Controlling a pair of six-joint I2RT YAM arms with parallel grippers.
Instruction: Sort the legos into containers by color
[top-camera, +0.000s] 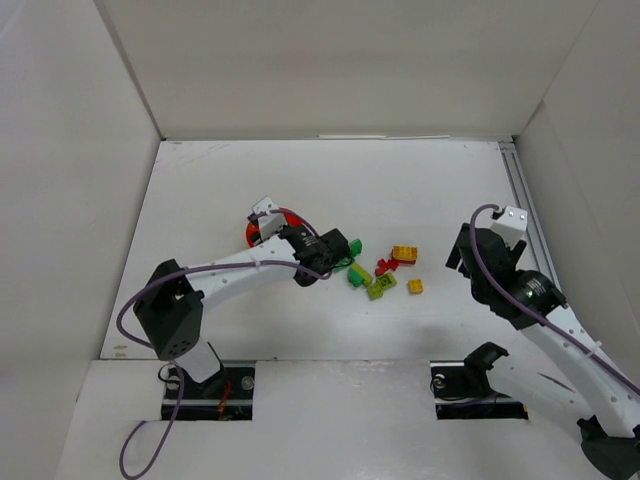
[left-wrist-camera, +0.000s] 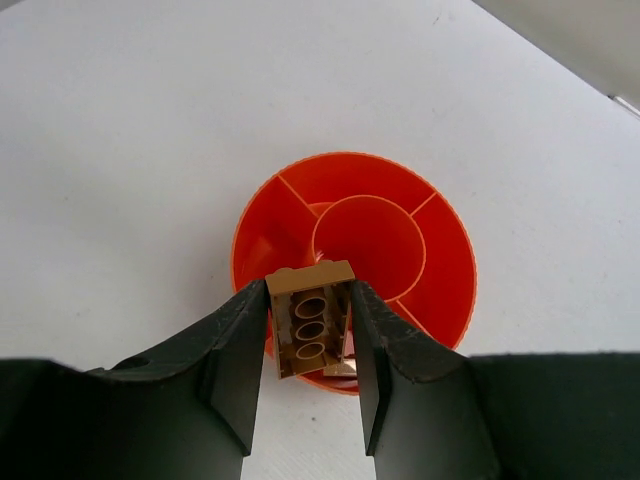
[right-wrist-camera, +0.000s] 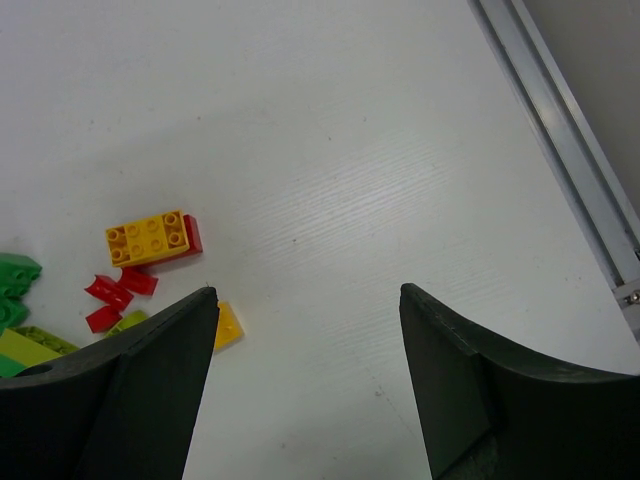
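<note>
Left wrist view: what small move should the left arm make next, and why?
Probably open the left gripper to release: it is shut on the brown brick, which hangs over the orange bowl, above its near outer compartment.

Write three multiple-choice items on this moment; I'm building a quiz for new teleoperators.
1. Where is the brown brick? A) in the left claw, above the bowl B) inside the bowl's centre cup C) lying beside the bowl
2. What colour is the bowl? A) blue B) orange-red C) white
3. The right claw is: A) shut on a yellow brick B) shut, empty C) open, empty
Key: 1A, pinched over the rim; 2B, plain in the left wrist view; 3C, wide gap, nothing in it.
</note>
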